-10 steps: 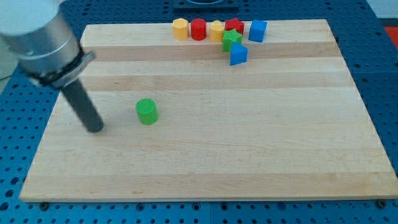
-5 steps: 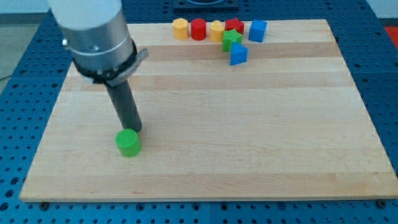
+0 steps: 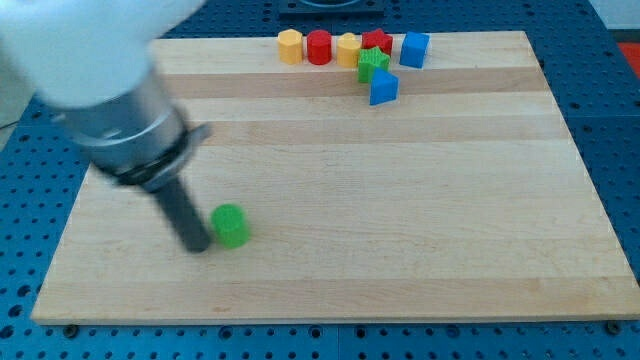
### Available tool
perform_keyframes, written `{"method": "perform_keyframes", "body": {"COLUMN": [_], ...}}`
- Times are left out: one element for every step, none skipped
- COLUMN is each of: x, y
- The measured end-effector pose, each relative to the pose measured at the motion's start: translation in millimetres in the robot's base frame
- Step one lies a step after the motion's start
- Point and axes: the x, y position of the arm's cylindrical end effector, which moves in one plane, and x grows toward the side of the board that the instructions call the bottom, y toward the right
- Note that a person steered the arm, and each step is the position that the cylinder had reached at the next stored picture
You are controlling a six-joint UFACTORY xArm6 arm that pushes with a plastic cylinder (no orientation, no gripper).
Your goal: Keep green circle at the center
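Because the green circle (image 3: 232, 226) sits in the lower left of the board (image 3: 450, 250), well off centre, I judge my tip (image 3: 196, 244) is set on its left side to drive it rightward. My tip stands touching or just beside the circle; blur prevents certainty. No gripper is fitted, so nothing is held. Remaining blocks cluster at the upper middle edge: yellow, red, green and blue pieces, close together.
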Motion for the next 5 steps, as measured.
{"method": "perform_keyframes", "body": {"x": [-60,-65,-10,28,3], "y": [70,78,36,34,65]}}
